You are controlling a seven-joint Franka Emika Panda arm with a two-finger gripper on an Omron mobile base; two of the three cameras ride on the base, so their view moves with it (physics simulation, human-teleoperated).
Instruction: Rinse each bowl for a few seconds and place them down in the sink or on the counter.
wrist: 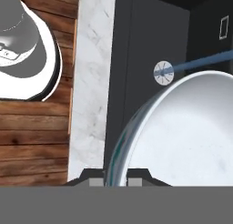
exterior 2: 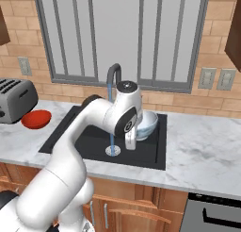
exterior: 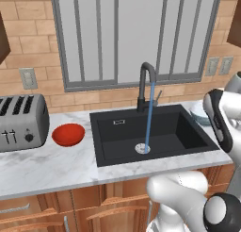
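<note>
Gripping the rim of the pale bowl [wrist: 182,132], the gripper [wrist: 116,180] had its jaws pinched narrow, one fingertip on each side of the bowl's edge, as the hand view showed. In the right base view that pale bowl [exterior 2: 147,123] hung tilted over the right part of the sink [exterior 2: 84,140], just beside the arm's wrist and above the black basin floor. A thin blue stream of water [exterior: 149,114] ran from the dark arched faucet [exterior: 145,85] straight down to the silver drain [exterior: 142,148]; the stream fell to the left of the bowl, and whether it touched the bowl could not be told. The red bowl [exterior: 68,134] sat upright on the counter [exterior: 52,167] just off the sink's left edge, near a silver toaster [exterior: 21,121] toward the counter's left end.
</note>
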